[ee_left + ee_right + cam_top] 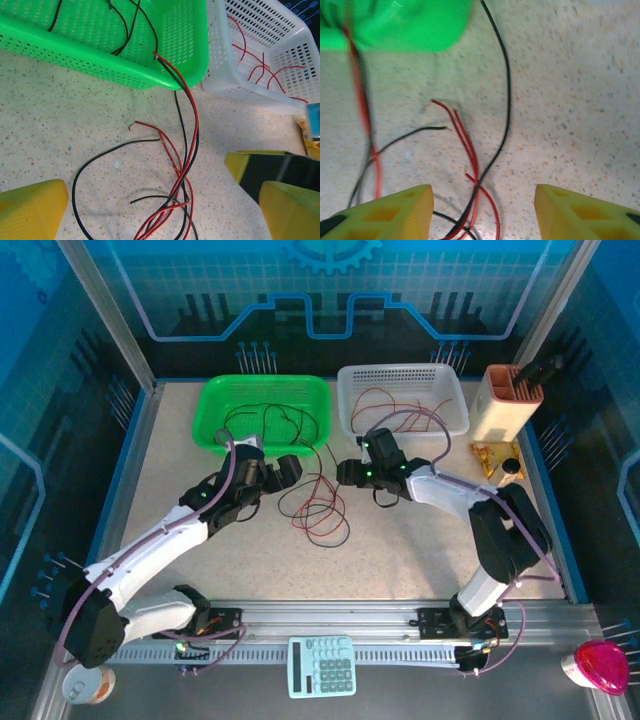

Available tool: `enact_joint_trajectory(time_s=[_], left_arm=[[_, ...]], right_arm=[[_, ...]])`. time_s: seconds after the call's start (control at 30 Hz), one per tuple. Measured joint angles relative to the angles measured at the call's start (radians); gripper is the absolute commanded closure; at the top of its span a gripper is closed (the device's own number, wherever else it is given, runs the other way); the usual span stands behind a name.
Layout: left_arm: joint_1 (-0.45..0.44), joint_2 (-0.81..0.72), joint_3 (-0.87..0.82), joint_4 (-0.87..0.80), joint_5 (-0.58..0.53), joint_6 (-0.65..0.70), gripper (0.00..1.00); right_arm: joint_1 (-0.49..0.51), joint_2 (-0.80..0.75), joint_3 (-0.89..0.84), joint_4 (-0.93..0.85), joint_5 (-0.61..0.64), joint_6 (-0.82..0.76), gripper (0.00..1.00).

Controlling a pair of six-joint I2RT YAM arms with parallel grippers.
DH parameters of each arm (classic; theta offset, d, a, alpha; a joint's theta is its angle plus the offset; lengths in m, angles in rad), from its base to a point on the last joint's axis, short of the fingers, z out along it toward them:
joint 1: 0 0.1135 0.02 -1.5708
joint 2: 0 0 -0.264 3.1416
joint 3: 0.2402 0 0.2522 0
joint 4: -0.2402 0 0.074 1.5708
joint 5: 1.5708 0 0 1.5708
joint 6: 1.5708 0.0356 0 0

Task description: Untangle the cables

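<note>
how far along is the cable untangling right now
Partly done. Sorted: black wires lie in the green basket, red wires in the white basket. In hand: nothing; the left gripper and right gripper are both open above the table. Remaining: a mixed red and black tangle on the table, two strands trailing over the green basket's rim.

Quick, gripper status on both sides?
Left gripper: open, holding nothing.
Right gripper: open over the cables, none gripped.
</note>
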Motion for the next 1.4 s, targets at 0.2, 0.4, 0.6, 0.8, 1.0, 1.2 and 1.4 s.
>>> enact_joint_trajectory(time_s=[0.2,0.4,0.6,0.8,1.0,1.2,1.4], left_arm=[[0.000,-0.003,-0.012,-0.002,0.017,-0.017,0.01],[0.000,-0.003,-0.015,-0.001,0.025,-0.017,0.01],[0.000,-0.003,-0.024,0.002,0.033,-0.018,0.01],[0.000,-0.003,-0.025,0.003,0.036,-0.018,0.01],[0.000,-0.003,-0.025,0.007,0.043,-0.018,0.01],[0.000,-0.003,-0.025,0.011,0.053,-0.018,0.01],[0.000,-0.003,-0.023,0.020,0.080,-0.020,0.01]], right_arm=[[0.031,0.107,0.048,-0.024,0.027,0.019,0.51],[0.035,0.167,0.085,-0.024,0.029,0.042,0.56],[0.035,0.225,0.117,-0.023,0.029,0.059,0.62],[0.035,0.248,0.126,-0.020,0.029,0.074,0.81],[0.036,0.248,0.121,-0.001,0.018,0.086,1.00],[0.034,0.154,0.050,0.005,0.021,0.084,1.00],[0.034,-0.001,0.003,0.006,0.040,0.073,1.00]])
